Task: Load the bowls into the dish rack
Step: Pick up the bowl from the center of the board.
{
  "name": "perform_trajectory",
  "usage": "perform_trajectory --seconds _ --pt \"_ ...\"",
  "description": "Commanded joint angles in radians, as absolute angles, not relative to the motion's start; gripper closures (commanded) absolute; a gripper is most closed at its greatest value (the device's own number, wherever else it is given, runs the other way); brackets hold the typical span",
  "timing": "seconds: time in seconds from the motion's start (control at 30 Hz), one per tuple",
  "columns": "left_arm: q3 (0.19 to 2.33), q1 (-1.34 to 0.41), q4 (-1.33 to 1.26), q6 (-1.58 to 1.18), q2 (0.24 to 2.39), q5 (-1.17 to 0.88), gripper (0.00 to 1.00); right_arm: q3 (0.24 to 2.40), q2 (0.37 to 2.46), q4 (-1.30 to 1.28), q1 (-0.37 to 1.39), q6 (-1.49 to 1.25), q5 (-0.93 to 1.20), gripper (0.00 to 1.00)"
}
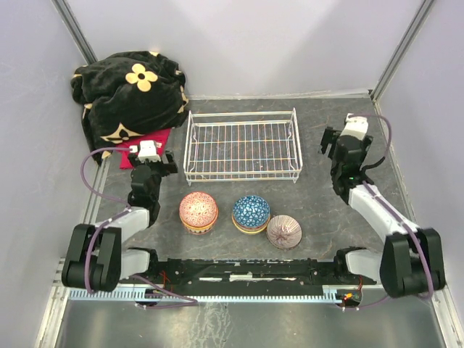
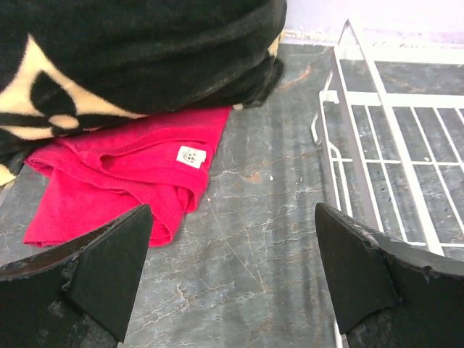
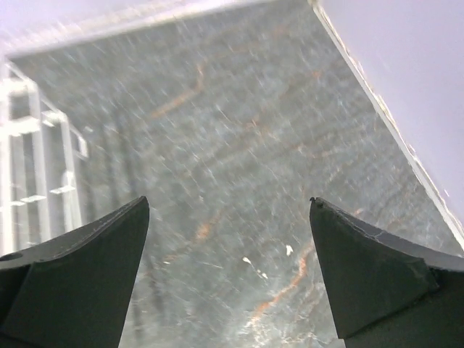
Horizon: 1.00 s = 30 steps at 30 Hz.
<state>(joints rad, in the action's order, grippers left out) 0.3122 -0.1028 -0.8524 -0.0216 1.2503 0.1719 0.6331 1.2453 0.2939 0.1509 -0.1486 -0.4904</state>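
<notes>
1. Currently your dish rack [image 1: 243,170] sits mid-table; the pink bowl [image 1: 198,212], blue bowl [image 1: 251,213] and purple-white bowl [image 1: 283,231] stand outside it, on its near side.
2. Your left gripper [image 2: 232,217] and right gripper [image 3: 228,210] gape wide, holding nothing.

Three bowls [image 1: 251,212] (pink, blue, purple-white), one white wire dish rack [image 1: 243,161], one black blanket [image 1: 130,90], one red cloth [image 2: 123,174].

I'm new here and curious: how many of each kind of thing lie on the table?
Bowls showing (some look stacked): 3 - pink bowl, blue bowl, purple-white bowl
Dish rack: 1
Cloths: 2 - black blanket, red towel
Total: 6
</notes>
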Motion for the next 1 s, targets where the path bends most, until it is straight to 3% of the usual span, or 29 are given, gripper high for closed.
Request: perform_trajectory --seconds 0.0,0.17,0.33,0.5,0.73,0.97 --pt "0.348 -0.107 -0.767 -0.116 1.127 0.158 0.01 0.721 1.108 -0.01 0.158 -0.291 -0.395 0.01" --pt "0.41 -0.107 -0.676 -0.28 0.958 0.089 0.01 0.804 0.98 -0.097 0.158 -0.358 -0.151 0.01" --pt "0.58 -0.109 -0.484 -0.415 0.882 -0.04 0.01 1.031 1.014 -0.212 0.157 -0.439 -0.015 0.0" --pt "0.611 -0.107 -0.515 -0.546 0.925 -0.17 0.01 1.21 1.092 -0.35 0.156 -0.509 -0.023 0.01" --pt "0.652 -0.112 -0.474 -0.642 1.061 -0.22 0.01 1.182 1.135 -0.303 0.156 -0.495 0.11 0.01" --pt "0.735 -0.278 -0.253 -0.495 0.935 0.02 0.01 1.195 1.185 -0.344 0.155 -0.459 0.176 0.01"
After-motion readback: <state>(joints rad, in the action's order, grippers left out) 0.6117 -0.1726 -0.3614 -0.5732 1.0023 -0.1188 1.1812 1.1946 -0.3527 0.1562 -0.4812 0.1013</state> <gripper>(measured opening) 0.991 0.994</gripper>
